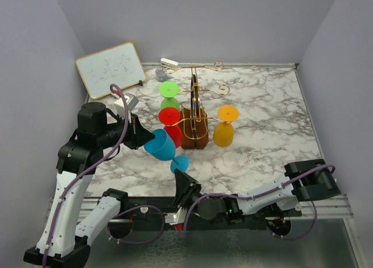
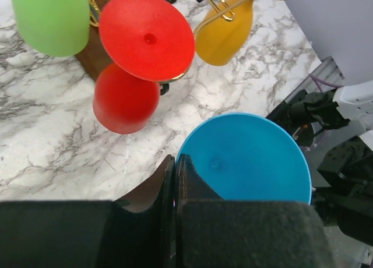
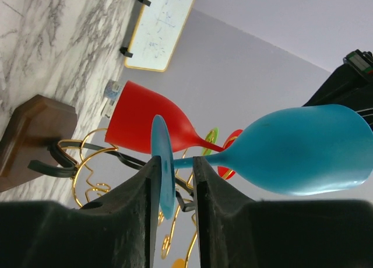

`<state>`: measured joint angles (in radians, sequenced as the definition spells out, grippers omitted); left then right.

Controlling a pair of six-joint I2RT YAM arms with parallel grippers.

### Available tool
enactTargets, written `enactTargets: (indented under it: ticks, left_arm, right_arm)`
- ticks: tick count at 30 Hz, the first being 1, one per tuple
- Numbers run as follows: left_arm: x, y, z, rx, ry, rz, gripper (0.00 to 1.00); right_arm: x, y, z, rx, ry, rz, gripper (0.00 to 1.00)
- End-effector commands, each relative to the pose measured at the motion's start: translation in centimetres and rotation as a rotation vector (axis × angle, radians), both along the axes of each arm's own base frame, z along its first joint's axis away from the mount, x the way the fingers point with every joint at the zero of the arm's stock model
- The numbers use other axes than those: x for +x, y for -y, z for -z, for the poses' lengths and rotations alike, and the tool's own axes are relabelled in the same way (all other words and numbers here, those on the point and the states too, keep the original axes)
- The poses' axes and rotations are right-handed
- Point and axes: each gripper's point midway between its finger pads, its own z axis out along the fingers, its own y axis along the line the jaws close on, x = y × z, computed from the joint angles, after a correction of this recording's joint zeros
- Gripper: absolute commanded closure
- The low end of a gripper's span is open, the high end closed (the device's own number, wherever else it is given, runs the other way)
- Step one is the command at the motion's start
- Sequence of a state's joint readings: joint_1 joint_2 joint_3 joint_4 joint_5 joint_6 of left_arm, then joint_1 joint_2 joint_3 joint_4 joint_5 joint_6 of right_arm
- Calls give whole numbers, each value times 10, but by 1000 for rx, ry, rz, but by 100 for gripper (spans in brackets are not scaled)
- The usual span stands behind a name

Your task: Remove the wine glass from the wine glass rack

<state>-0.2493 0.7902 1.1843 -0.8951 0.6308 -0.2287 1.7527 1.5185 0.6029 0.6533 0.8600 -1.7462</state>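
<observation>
By the table's (image 1: 262, 134) near edge, the left gripper (image 2: 176, 163) pinches the blue wine glass (image 1: 160, 144) by its rim. The right gripper (image 3: 176, 163) is spread around its foot. The red glass (image 1: 170, 119) and wine glass rack (image 1: 194, 134) stand just behind.

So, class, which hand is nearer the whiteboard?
Left. The left hand is just in front of the whiteboard; the right hand is farther off, around the foot of the blue glass.

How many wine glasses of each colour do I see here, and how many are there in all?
green wine glass: 1
red wine glass: 1
orange wine glass: 1
blue wine glass: 1
Total: 4
</observation>
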Motion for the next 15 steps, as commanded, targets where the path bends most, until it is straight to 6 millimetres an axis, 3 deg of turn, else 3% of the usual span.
enactTargets:
  ticks: [1, 4, 9, 15]
  left_arm:
    - [12, -18, -27, 54, 110, -113, 100]
    - [17, -29, -56, 46, 206, -195, 100]
    - [8, -35, -123, -50, 386, -250, 100]
    - [-1, -50, -188, -166, 560, -363, 100]
  right_arm:
    - [0, 1, -1, 22, -42, 19, 59]
    - [0, 2, 5, 10, -62, 22, 56]
    - [0, 1, 7, 9, -80, 29, 55]
    - [0, 1, 11, 0, -98, 32, 55]
